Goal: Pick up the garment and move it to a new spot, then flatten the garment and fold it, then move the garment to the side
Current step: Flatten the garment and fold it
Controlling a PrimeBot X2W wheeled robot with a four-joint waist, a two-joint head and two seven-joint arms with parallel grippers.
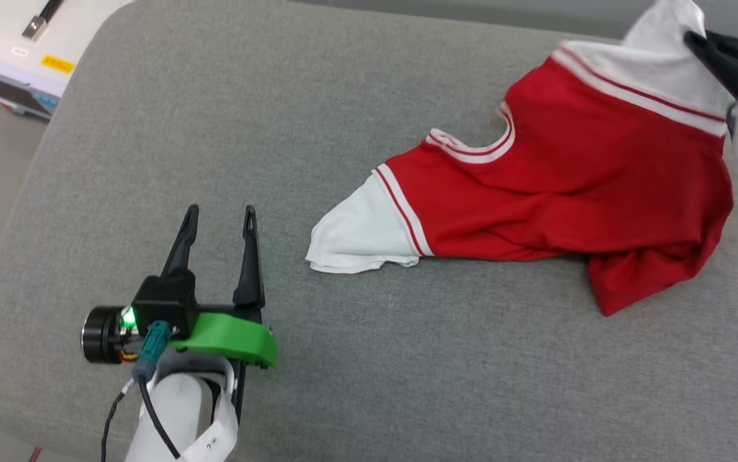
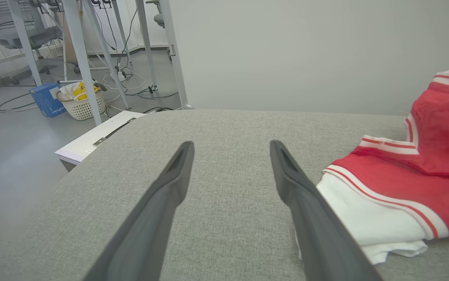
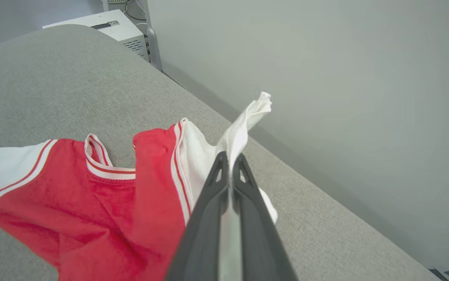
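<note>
The red T-shirt [image 1: 568, 179] lies crumpled on the right half of the grey fabric-covered table [image 1: 343, 359]. One white sleeve [image 1: 356, 234] rests flat near the middle. The right gripper [image 1: 690, 37] has its fingers closed on the other white sleeve and holds it raised. The right wrist view shows the pinch: cloth sandwiched between the right gripper's [image 3: 230, 157] fingers, with the sleeve tip [image 3: 261, 105] sticking up past them. The left gripper [image 1: 221, 210] hovers with fingers spread wide and nothing between them. Its own view puts the flat sleeve just beside one finger [image 2: 310, 210], and also shows a white basket [image 2: 84, 105] on the floor.
</note>
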